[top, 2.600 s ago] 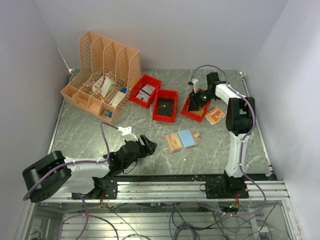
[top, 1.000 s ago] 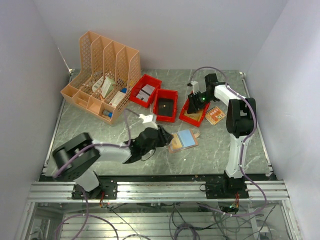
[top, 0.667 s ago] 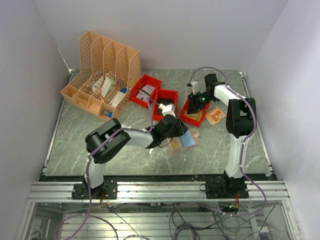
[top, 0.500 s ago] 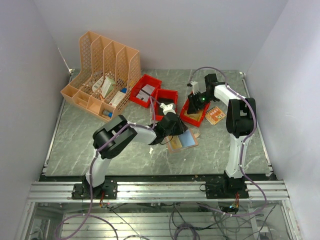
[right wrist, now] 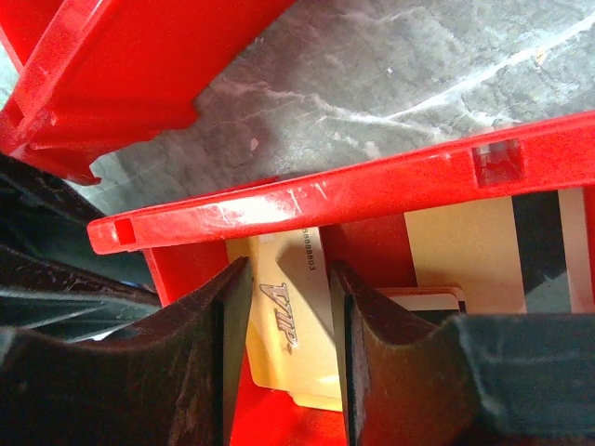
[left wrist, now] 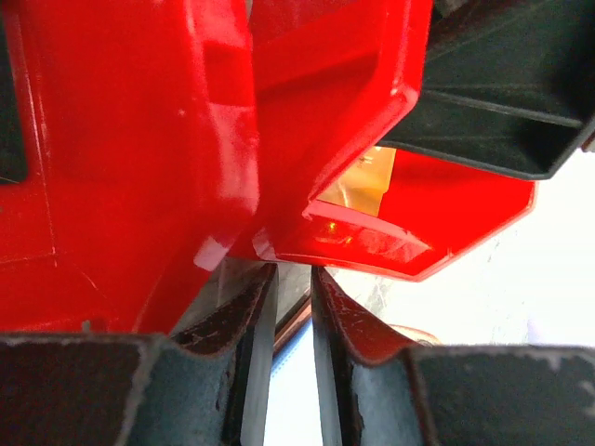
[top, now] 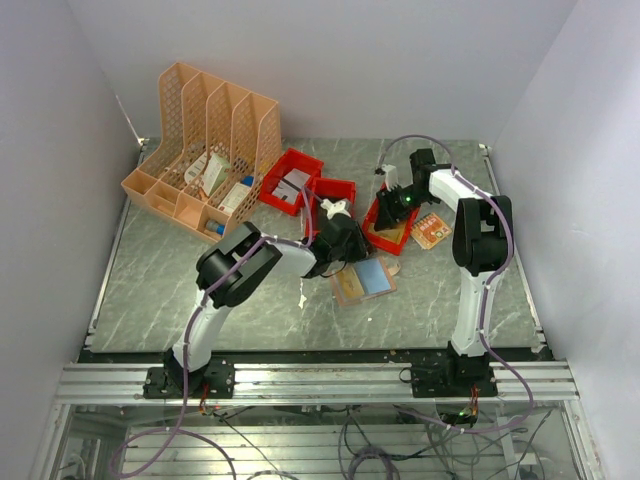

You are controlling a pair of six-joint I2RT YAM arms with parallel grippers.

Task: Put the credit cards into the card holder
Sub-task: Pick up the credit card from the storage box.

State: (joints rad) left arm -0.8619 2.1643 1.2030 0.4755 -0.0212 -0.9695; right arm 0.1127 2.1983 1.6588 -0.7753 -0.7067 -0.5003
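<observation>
counting three red bins (top: 308, 165), one card holder (top: 372, 277)

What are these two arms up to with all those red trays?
Two robot arms are working on putting cards into a card holder. The right end effector hangs open over the right red bin, its fingers on either side of a cream card lying flat inside, not yet lifted. The left end effector sits low by the middle red bin, next to what looks like the card holder, lying open on the table.
</observation>
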